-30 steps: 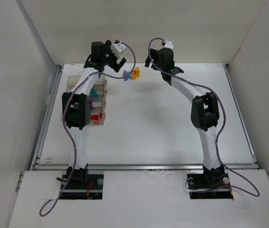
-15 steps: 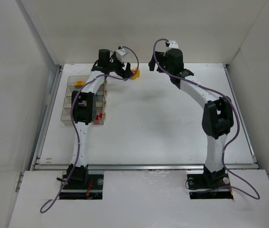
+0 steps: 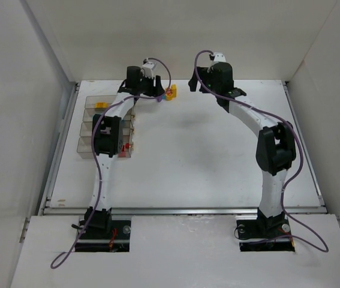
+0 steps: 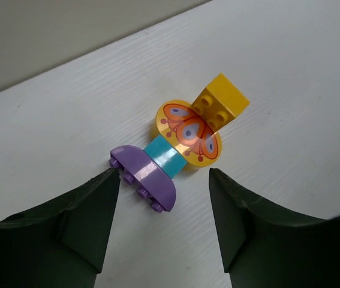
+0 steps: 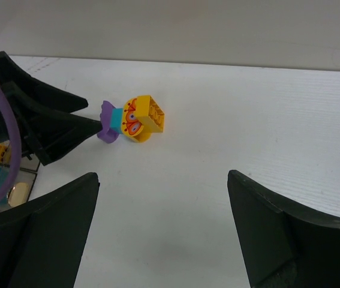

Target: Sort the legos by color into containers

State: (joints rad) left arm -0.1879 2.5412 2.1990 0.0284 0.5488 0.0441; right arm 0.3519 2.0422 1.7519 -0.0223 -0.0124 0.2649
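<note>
setting: robot lab test cell, not a home or shop
walls: plain white panels [image 3: 20, 108] box in the sides and back
surface: bare white table [image 3: 205, 162], metal rail [image 3: 181, 210] along its near edge
rig: two arms [image 3: 107, 135] bolted into cutouts, loose purple cables [image 3: 62, 258]

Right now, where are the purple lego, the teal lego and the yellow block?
purple lego [image 4: 149, 171], left wrist view, on its smooth curved side.
teal lego [image 4: 165, 156], left wrist view, on its flat face.
yellow block [image 4: 226, 96], left wrist view, on its plain face.
</note>
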